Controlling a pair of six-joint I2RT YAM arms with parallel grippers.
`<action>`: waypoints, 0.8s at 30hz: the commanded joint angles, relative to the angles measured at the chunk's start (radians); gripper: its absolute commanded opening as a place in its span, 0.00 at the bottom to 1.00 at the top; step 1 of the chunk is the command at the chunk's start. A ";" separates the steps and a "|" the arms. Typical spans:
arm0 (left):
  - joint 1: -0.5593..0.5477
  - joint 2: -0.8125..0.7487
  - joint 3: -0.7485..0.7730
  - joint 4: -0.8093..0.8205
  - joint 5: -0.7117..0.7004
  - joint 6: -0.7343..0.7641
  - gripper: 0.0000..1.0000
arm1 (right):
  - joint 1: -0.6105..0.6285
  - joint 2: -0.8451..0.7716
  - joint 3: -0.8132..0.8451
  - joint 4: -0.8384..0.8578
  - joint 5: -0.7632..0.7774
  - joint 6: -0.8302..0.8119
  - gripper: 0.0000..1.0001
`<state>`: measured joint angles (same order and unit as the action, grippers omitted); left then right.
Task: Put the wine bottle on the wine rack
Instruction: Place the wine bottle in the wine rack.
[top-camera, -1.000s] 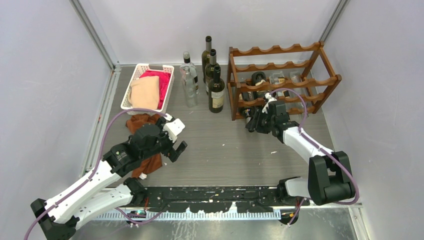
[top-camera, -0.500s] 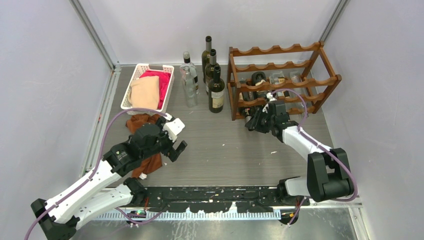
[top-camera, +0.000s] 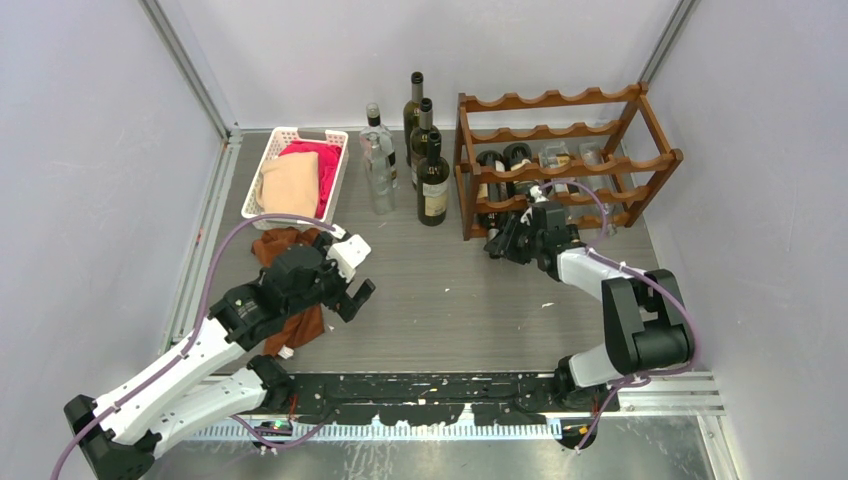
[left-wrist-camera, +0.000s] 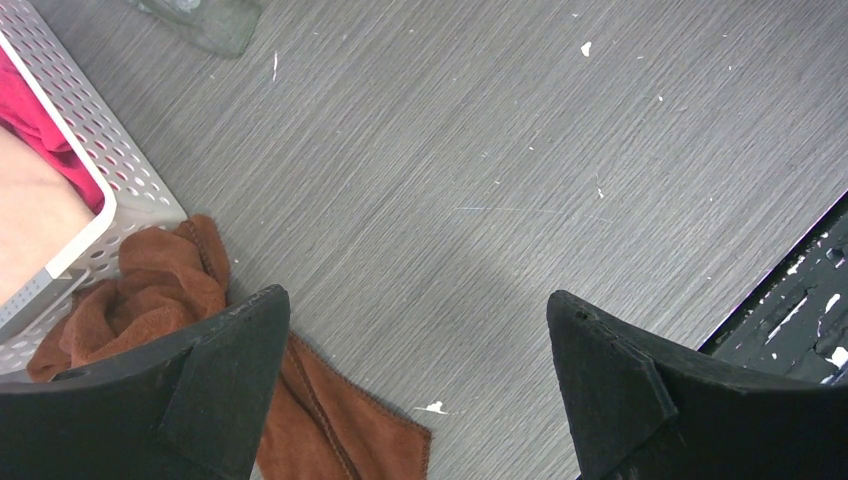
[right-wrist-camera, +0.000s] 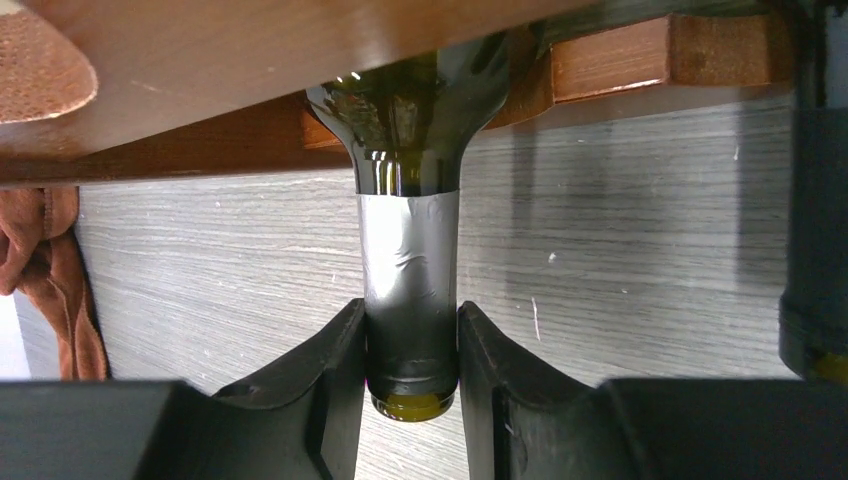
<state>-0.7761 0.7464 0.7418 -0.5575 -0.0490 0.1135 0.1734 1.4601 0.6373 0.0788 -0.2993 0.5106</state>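
The wine bottle (right-wrist-camera: 410, 270), dark green glass with a grey foil neck, lies on its side, and its shoulder passes under a rail of the reddish-brown wine rack (right-wrist-camera: 250, 60). My right gripper (right-wrist-camera: 411, 345) is shut on the neck just above the mouth. In the top view the wine rack (top-camera: 565, 130) stands at the back right, and the right gripper (top-camera: 505, 243) is at its lower front left corner, where the rails hide most of the held bottle. My left gripper (top-camera: 350, 275) hovers open over the table, with nothing between its fingers (left-wrist-camera: 235, 360).
Three dark bottles (top-camera: 432, 185) and two clear bottles (top-camera: 378, 165) stand left of the rack. More bottles lie on its tiers. A white basket (top-camera: 280, 135) of cloths stands at the back left, with a brown cloth (top-camera: 280, 245) in front of it. Another dark bottle (right-wrist-camera: 815, 250) is close on the right.
My right gripper has closed tighter on the bottle neck and moved toward the rack. A dark bottle now lies farther back in the rack. The left arm has not moved.
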 joint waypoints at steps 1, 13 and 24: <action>0.009 0.000 0.021 0.055 0.020 0.006 0.98 | -0.011 0.045 0.034 0.014 0.025 0.018 0.03; 0.012 0.004 0.019 0.058 0.026 0.006 0.99 | -0.044 -0.009 0.041 -0.045 0.029 -0.081 0.03; 0.014 0.003 0.019 0.056 0.027 0.006 0.98 | -0.045 0.018 0.060 -0.036 0.046 -0.101 0.02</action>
<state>-0.7689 0.7551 0.7418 -0.5533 -0.0395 0.1135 0.1421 1.4746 0.6682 0.0589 -0.3225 0.4339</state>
